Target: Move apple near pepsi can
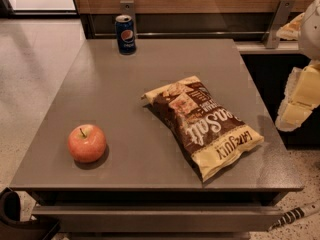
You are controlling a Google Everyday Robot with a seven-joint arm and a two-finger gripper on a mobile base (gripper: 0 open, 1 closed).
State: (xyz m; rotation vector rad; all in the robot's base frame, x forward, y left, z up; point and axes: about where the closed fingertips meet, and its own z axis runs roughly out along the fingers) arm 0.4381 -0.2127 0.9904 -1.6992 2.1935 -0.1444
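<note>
**Figure. Layout before the apple is grasped, with likely failure points.**

The apple (87, 143) sits stem-up near the front-left corner of the table (115, 89), close to both the front and left edges. The pepsi can (125, 34) stands upright at the far edge, just in front of the back wall and well apart from the apple. A brown-and-yellow snack bag (202, 126) lies flat on the right half of the table, with one corner near the front edge. The gripper (298, 104) hangs off the right side of the table, beyond the bag and well above its height. It touches nothing on the table, and this view does not show whether it is open or closed. The apple lies free and no step of the move appears to have begun.

Judged risks:

- **(a) Reaching the apple.** The bag lies between the gripper and the apple, so a low reach across the table could snag the bag. That would drag it toward the apple or push it off the front edge.
- **(b) Grasping the apple.** The apple is round and smooth, so an off-centre grasp could squeeze it out sideways. Being so near the corner, it could then roll onto the floor.
- **(c) Setting the apple down.** The can is narrow, probably light, and has little room behind it. An apple set down too close, or released while still moving, could knock it over.
- **(d) After release.** On the flat top a released apple may roll away from the can, undoing the placement.
</note>
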